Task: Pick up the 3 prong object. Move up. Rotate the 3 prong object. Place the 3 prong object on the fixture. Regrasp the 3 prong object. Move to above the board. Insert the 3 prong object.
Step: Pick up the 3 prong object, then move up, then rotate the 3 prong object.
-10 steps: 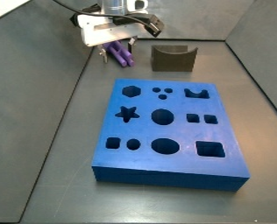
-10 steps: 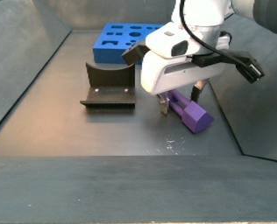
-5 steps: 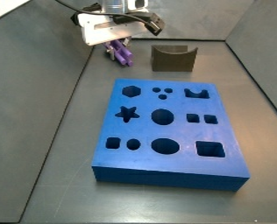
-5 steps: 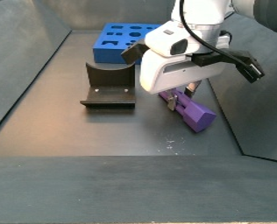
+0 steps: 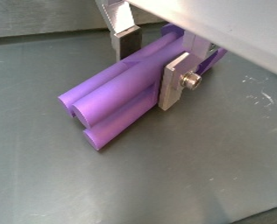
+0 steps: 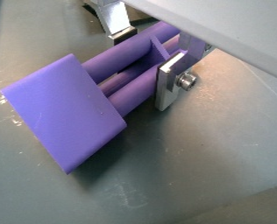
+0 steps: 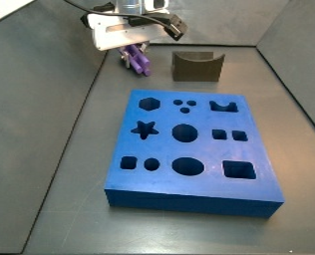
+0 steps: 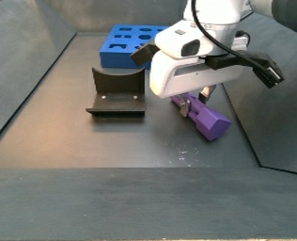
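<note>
Wrist views sit closest, so start there. The gripper [image 5: 147,61] has its two flat silver fingers [image 5: 176,80] on either side of the purple 3 prong object [image 5: 124,98]. The jaws are closed on it, one plate on each long side, so the piece cannot slip out. In a wrist view you can see its long round prongs lying side by side. In a wrist view the 3 prong object [image 6: 100,101] shows a flat square end, like a little foot. The piece is tilted, and its low end looks close to the grey floor [image 5: 211,175] or just off it; I cannot tell which. I think the gripper holds it near the middle so it stays steady while it is lifted.

Farther off, in a side view, the gripper [image 8: 189,99] hangs low with the 3 prong object [image 8: 209,120] under it. Just beside it stands the fixture [image 8: 116,93], with nothing on it yet. It has a curved notch, which I think is there to cradle the piece later. Farthest away is the blue board [image 8: 131,42], well apart. In a side view the board [image 7: 187,149] shows its star, round and square holes, all still empty.

I can see no words, labels or brand names anywhere.
</note>
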Tool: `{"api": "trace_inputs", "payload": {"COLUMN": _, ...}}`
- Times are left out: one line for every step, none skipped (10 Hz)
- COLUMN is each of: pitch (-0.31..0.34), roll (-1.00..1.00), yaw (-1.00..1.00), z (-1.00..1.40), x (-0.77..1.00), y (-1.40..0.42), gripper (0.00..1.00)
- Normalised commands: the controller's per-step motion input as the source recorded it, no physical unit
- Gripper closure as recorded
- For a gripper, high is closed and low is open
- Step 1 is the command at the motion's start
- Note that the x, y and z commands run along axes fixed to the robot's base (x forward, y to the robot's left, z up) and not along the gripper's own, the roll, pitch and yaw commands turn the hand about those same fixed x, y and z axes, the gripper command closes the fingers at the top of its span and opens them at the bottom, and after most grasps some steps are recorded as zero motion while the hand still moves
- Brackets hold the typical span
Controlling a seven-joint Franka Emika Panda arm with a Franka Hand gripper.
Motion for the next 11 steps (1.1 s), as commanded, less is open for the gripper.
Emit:
{"api": "trace_inputs", "payload": {"pitch": 0.0, "roll": 0.0, "yaw": 0.0, "z": 0.0, "x": 0.0, "y": 0.0, "gripper": 1.0}}
{"api": "trace_inputs", "payload": {"pitch": 0.0, "roll": 0.0, "yaw": 0.0, "z": 0.83, "x": 0.0, "y": 0.0, "gripper": 1.0}}
{"api": "trace_inputs", "payload": {"pitch": -0.01, "roll": -0.01, "yaw": 0.0, "z": 0.87, "x": -0.01, "y": -0.08, "gripper": 1.0}}
{"api": "trace_inputs", "payload": {"pitch": 0.008, "roll": -0.01, "yaw": 0.0, "z": 0.78, "x": -0.04, "y": -0.07, "gripper": 1.0}}
{"api": "trace_inputs", "payload": {"pitch": 0.018, "roll": 0.01, "yaw": 0.0, "z": 0.68, "x": -0.03, "y": -0.04, "gripper": 1.0}}
{"api": "trace_inputs", "payload": {"pitch": 0.049, "roll": 0.03, "yaw": -0.01, "z": 0.51, "x": -0.02, "y": -0.02, "gripper": 1.0}}
{"api": "trace_inputs", "payload": {"pitch": 0.06, "roll": 0.04, "yaw": -0.01, "z": 0.37, "x": -0.02, "y": 0.0, "gripper": 1.0}}
{"api": "trace_inputs", "payload": {"pitch": 0.062, "roll": 0.06, "yaw": -0.01, "z": 0.24, "x": -0.02, "y": 0.0, "gripper": 1.0}}
{"api": "trace_inputs", "payload": {"pitch": 0.0, "roll": 0.0, "yaw": 0.0, "z": 0.83, "x": 0.18, "y": 0.24, "gripper": 1.0}}
{"api": "trace_inputs", "payload": {"pitch": 0.004, "roll": 0.01, "yaw": 0.0, "z": 0.77, "x": 0.18, "y": 0.22, "gripper": 1.0}}
{"api": "trace_inputs", "payload": {"pitch": 0.05, "roll": 0.0, "yaw": -0.01, "z": 0.67, "x": 0.11, "y": 0.15, "gripper": 1.0}}
